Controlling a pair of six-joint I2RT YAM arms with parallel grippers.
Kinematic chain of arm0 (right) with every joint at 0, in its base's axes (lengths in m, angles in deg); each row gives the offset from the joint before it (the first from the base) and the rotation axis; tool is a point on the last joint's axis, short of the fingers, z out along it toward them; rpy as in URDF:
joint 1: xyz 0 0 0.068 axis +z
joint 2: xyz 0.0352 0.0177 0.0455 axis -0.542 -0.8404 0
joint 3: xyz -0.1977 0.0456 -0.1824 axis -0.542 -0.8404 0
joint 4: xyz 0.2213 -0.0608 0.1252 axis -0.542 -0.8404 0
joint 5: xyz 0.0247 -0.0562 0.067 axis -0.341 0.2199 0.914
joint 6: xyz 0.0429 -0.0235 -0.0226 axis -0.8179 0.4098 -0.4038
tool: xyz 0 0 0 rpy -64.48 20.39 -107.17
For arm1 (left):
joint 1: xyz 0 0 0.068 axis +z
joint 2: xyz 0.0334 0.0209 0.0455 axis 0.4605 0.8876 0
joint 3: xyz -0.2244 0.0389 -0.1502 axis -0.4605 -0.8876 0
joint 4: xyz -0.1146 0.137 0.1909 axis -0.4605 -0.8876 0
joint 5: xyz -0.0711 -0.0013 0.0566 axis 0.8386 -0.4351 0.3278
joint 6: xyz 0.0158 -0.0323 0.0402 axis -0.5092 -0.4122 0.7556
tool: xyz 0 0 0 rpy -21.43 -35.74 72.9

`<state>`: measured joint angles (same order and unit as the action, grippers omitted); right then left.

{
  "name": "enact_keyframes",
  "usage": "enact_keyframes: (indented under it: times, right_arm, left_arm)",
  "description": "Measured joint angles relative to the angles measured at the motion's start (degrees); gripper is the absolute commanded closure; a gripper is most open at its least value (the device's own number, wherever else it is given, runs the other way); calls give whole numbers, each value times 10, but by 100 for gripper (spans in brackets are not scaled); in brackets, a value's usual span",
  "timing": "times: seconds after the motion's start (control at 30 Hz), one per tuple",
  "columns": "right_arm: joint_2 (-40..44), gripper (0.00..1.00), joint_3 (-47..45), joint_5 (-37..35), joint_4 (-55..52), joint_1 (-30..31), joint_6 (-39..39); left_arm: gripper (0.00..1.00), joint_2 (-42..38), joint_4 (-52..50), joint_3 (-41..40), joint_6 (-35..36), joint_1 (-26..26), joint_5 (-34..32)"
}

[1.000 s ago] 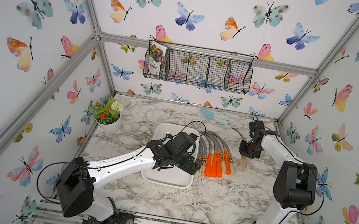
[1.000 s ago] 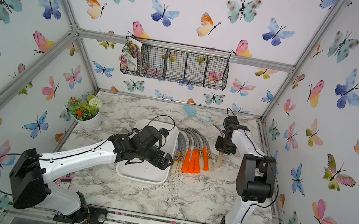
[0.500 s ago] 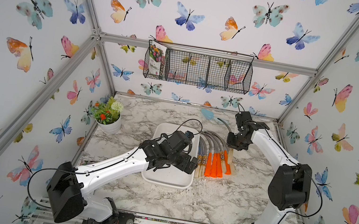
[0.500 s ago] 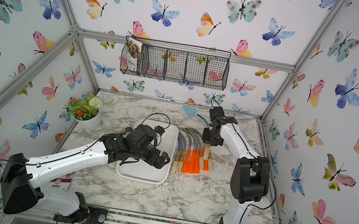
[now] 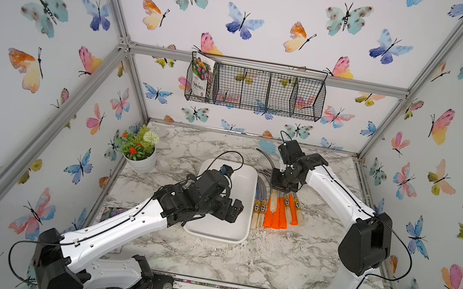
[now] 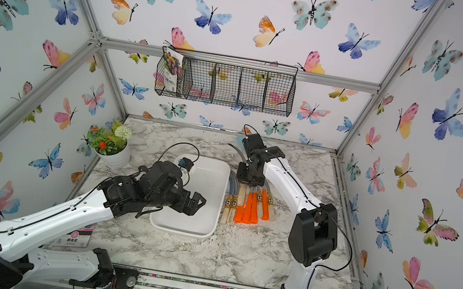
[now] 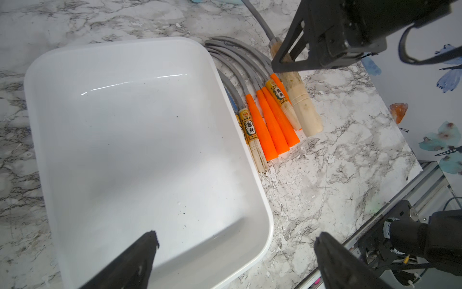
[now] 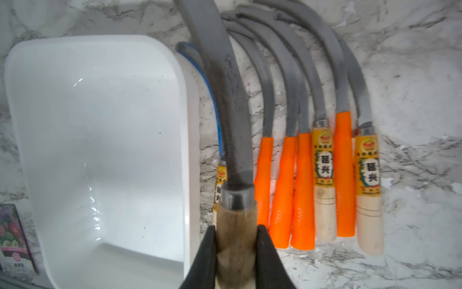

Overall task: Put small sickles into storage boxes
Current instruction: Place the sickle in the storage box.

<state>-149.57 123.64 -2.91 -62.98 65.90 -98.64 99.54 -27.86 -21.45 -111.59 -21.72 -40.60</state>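
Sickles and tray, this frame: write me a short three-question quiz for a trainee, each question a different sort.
1. True or false: the white tray holds no sickle yet.
2. The right end effector is shut on: A) an orange-handled sickle, B) a wooden-handled sickle, C) the flowerpot.
3. Fill in: the left end effector hangs above the tray with its jaws ____.
Key: 1 true; 2 B; 3 open.

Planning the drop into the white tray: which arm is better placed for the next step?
Right. The right end effector is shut on a wooden-handled sickle, held near the tray. The left end effector hangs open and empty over the tray.
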Motion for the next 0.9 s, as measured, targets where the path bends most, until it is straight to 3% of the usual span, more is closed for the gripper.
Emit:
enact_keyframes:
  times: [0.5,0.9]
  right_arm:
    - [-49,99,20,47,23,122,-89]
    - [-128,99,21,54,69,135,-104]
  left_arm:
    - [2,-77,-50,-23,-30,3,-36]
    - [2,-96,-65,-24,-43,3,-42]
